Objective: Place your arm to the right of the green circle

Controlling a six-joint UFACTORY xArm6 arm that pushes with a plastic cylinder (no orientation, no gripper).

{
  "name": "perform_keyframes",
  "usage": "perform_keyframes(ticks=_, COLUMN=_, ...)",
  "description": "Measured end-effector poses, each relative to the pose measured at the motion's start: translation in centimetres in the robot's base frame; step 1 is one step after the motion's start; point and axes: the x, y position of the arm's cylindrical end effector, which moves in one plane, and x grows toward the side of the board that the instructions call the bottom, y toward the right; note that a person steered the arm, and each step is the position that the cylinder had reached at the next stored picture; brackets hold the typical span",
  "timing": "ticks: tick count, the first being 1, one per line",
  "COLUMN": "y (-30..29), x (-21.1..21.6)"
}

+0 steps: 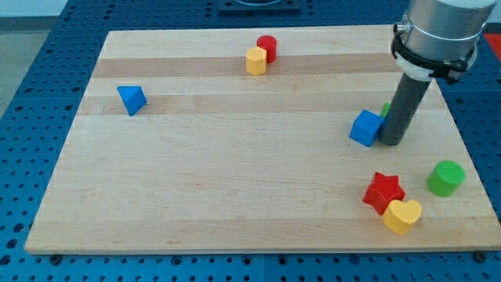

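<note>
The green circle is a short green cylinder near the board's right edge, toward the view's bottom. My tip rests on the board up and to the left of it, well apart from it. The tip touches or nearly touches the right side of a blue cube. A sliver of another green block shows behind the rod; its shape is hidden.
A red star and a yellow heart sit together left of the green circle. A red cylinder and a yellow block sit at the top centre. A blue triangular block lies at the left. The wooden board ends just right of the circle.
</note>
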Motion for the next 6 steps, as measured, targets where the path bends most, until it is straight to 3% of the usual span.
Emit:
perform_keyframes(ticks=1, y=1.0, x=3.0)
perform_keyframes(ticks=2, y=1.2, x=3.4)
perform_keyframes(ticks=3, y=1.7, x=1.5)
perform_keyframes(ticks=4, y=5.7, x=-0.6)
perform_keyframes(ticks=5, y=10.9, x=2.0)
perform_keyframes(ticks=6, y=10.8, x=4.2)
